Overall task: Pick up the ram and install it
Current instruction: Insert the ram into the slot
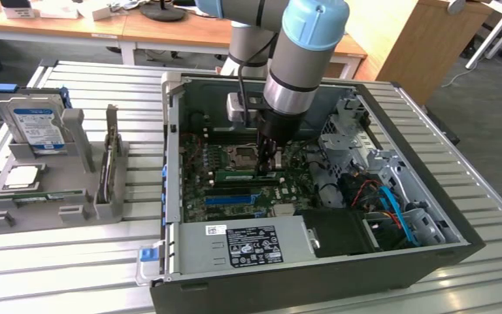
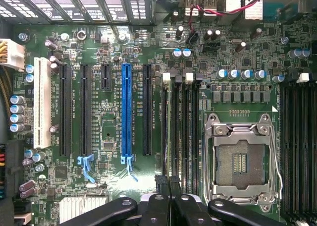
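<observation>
The gripper (image 2: 171,185) is clamped on the ram (image 1: 240,175), which stands in its slot at 6 o'clock of the processor socket (image 1: 245,155) in the exterior view. Risk: uneven downward pressure may leave one end tilted or unlatched.

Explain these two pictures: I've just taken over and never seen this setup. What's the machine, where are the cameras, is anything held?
The grey-and-blue machine is a robot arm; its claw, shut, reaches into an open computer case on a slatted metal table. One camera stands off the arm; the other rides its wrist, looking down on the motherboard's processor socket. The claw sits at the ram, a green stick at the memory slots; whether it grips is unclear. A grey holder keeps a hard drive.
</observation>
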